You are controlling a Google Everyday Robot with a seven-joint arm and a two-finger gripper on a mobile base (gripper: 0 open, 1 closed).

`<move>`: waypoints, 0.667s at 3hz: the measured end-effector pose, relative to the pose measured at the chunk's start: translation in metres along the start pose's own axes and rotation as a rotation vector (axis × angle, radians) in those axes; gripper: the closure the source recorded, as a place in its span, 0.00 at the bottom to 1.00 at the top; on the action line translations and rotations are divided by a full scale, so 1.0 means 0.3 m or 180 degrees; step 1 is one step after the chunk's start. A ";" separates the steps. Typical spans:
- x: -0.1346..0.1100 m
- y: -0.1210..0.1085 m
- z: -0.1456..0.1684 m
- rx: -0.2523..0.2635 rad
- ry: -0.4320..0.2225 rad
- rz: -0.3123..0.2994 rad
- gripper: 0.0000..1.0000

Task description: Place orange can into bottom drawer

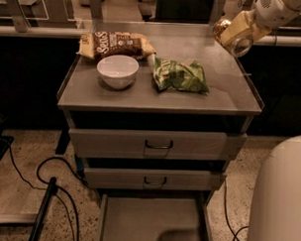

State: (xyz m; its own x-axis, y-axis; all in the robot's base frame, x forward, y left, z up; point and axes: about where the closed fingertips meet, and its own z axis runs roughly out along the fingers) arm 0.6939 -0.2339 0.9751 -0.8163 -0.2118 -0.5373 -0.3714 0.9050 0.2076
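The orange can hangs tilted in the air over the back right corner of the cabinet top, its silver end facing the camera. My gripper reaches in from the top right on a white arm and is shut on the can. The bottom drawer stands pulled open at the lower edge of the view, and its flat grey floor shows nothing inside. It lies far below and to the left of the gripper.
A white bowl, a green snack bag and a brown snack bag lie on the cabinet top. Two upper drawers with dark handles are shut. Cables trail on the floor at left. A white robot body fills the lower right.
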 end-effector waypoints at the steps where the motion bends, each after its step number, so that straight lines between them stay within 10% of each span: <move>1: -0.006 0.000 0.008 -0.0003 -0.0014 0.0001 1.00; 2: 0.041 0.016 -0.012 -0.0069 0.0051 0.0062 1.00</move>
State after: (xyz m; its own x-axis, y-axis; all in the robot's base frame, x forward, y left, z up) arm 0.6805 -0.2336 0.9725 -0.8304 -0.2003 -0.5199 -0.3648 0.9008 0.2356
